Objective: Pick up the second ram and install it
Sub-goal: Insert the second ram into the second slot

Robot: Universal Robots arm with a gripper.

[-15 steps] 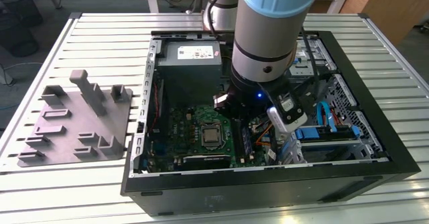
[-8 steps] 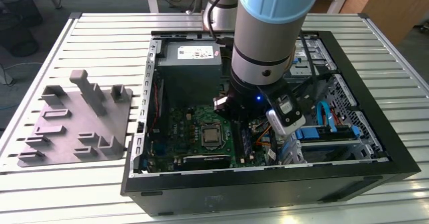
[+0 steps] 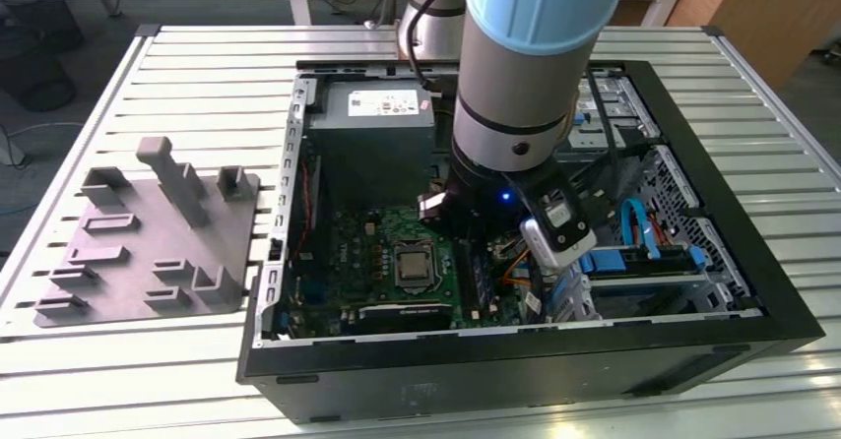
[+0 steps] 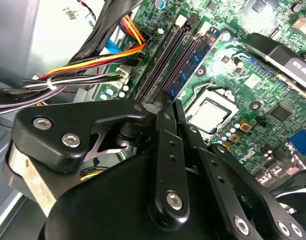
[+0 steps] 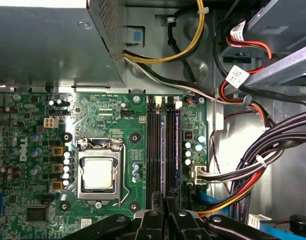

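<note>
Currently the arm (image 3: 526,94) reaches down into the open case (image 3: 526,365), its wrist hanging just beside the CPU (image 3: 412,265) on the exterior view's right. In both wrist views the gripper (image 4: 171,100) (image 5: 163,201) has its fingers clenched close together with nothing visible between them, and its tips sit at one end of the slots (image 5: 154,150) that run just beside the CPU. The ram (image 4: 193,65) stands on edge in one of those slots, near the CPU and between it and the cables (image 5: 253,165). Its near end meets the fingertips, though I cannot tell whether they touch it. Well apart from the CPU, outside the case on the exterior view's left, the grey fixture (image 3: 145,252) lies on the slatted table (image 3: 197,55).
</note>
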